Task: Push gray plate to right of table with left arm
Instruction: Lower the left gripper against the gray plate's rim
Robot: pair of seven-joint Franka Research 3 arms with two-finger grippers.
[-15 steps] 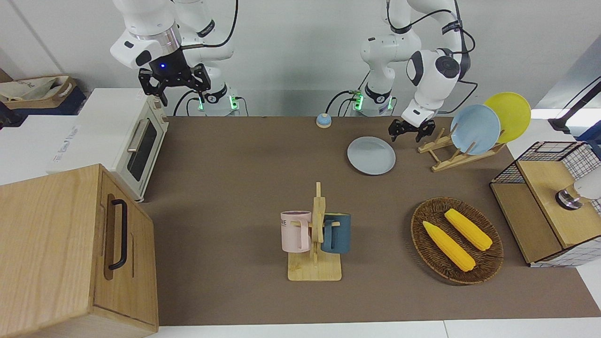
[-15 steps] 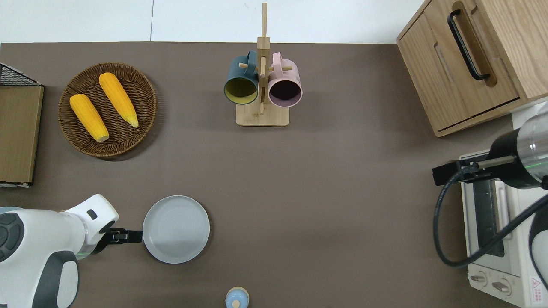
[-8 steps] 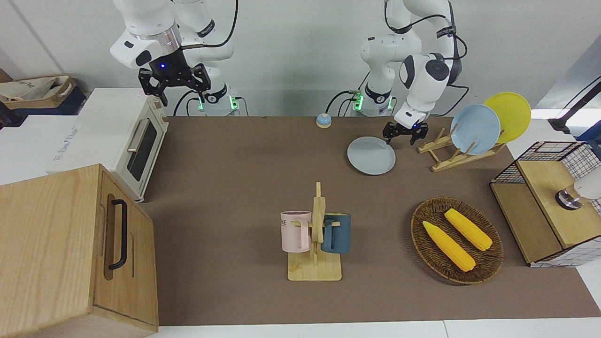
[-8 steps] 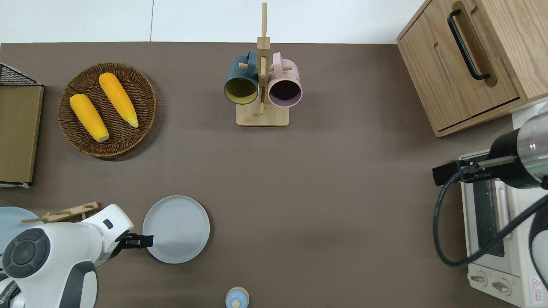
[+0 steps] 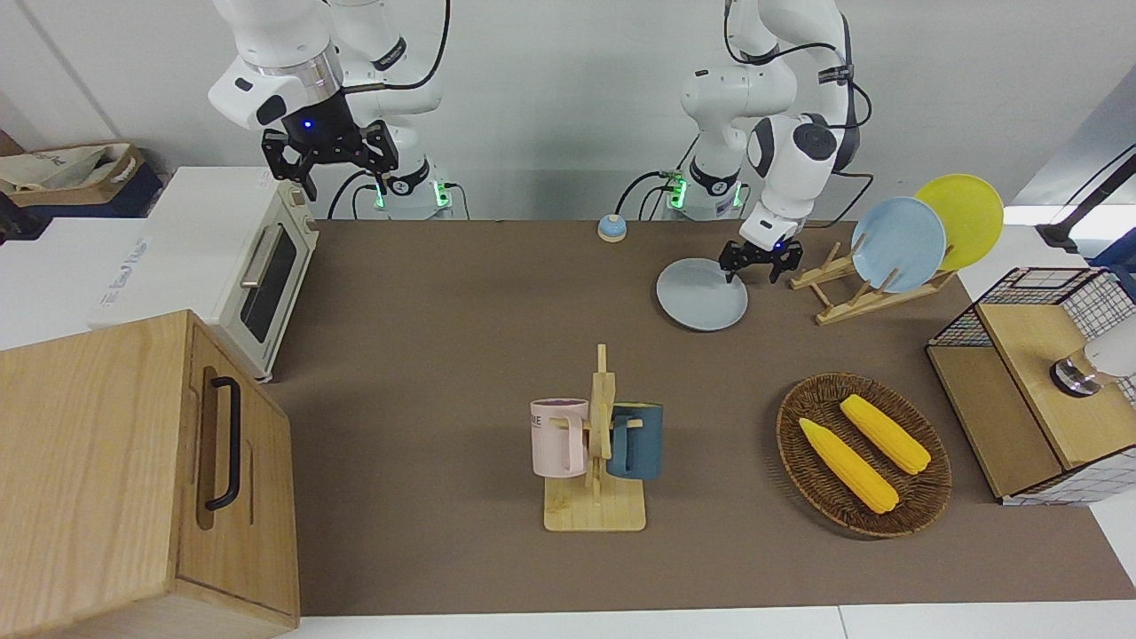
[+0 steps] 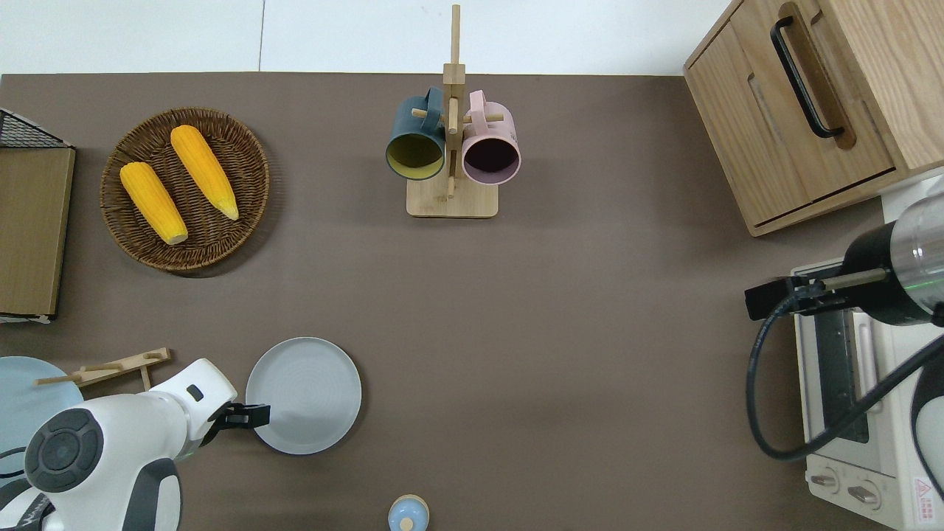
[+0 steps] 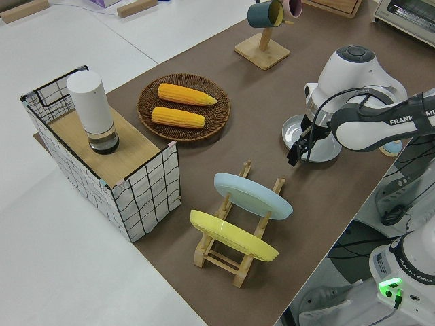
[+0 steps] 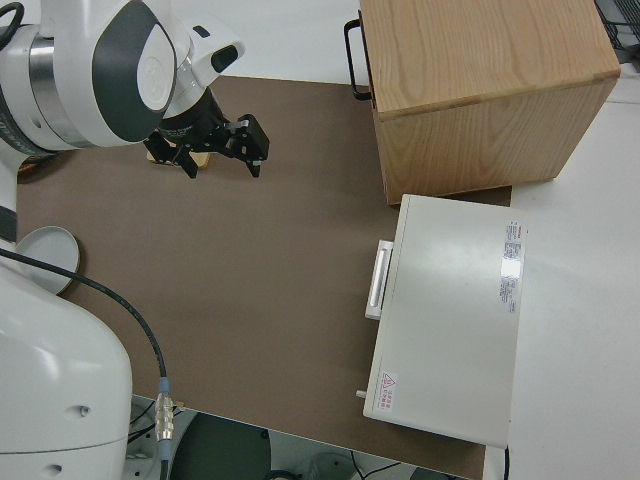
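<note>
A brown table (image 5: 444, 337) fills the front view. In the upper right of that frame lies the gray plate (image 5: 701, 295), flat on the mat, between a small blue bell (image 5: 611, 228) at the top centre and a wooden plate rack (image 5: 843, 288) holding a sky-blue plate (image 5: 898, 244) and a yellow plate (image 5: 963, 220). The left gripper (image 5: 754, 263) sits low at the plate's rim on the rack side, its two black fingers spread apart, one over the rim's edge. In the overhead view the same gripper (image 6: 247, 416) meets the plate (image 6: 304, 394) at lower left of the frame. The right arm (image 5: 293, 80), upper left of the front view, is parked, fingers spread. A wicker basket (image 5: 799, 444) with two corn cobs (image 5: 848, 465) occupies the lower right.
</note>
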